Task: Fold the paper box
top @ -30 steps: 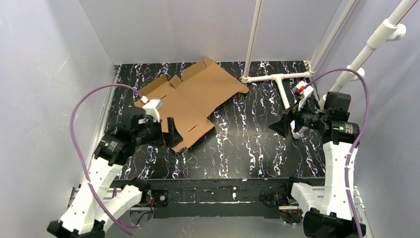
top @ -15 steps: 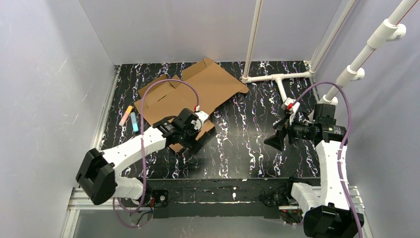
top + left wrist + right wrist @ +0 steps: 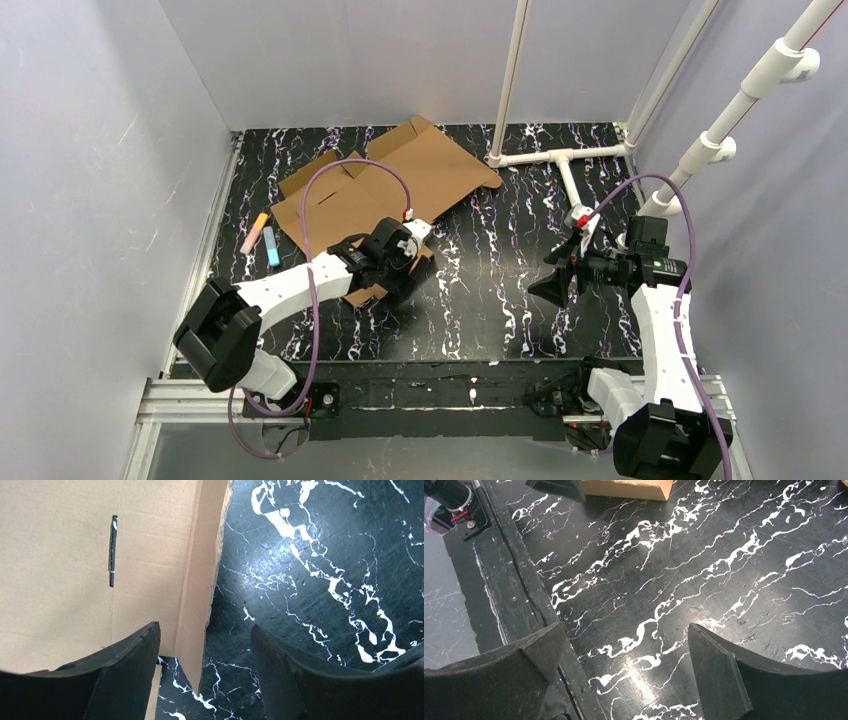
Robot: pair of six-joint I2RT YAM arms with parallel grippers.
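Note:
The paper box (image 3: 385,185) lies unfolded on the black marbled table at the back left, a brown cardboard sheet with flaps and slots. My left gripper (image 3: 397,277) reaches over its near right corner. In the left wrist view a raised edge flap of the paper box (image 3: 197,580) stands between the open jaws of the left gripper (image 3: 205,626), with a gap on each side. My right gripper (image 3: 542,288) hovers open over bare table to the right, nothing between its fingers (image 3: 719,670). One cardboard corner (image 3: 629,489) shows at the top of the right wrist view.
Two markers, an orange one (image 3: 255,232) and a blue one (image 3: 272,247), lie left of the cardboard. A white pipe frame (image 3: 565,160) stands at the back right. Grey walls close in three sides. The table's front rail (image 3: 499,580) runs along the left of the right wrist view.
The left arm came down and a little to the right over the cardboard's near right corner, and its jaws narrowed somewhat. The right gripper drifted slightly nearer and left. The markers came into view.

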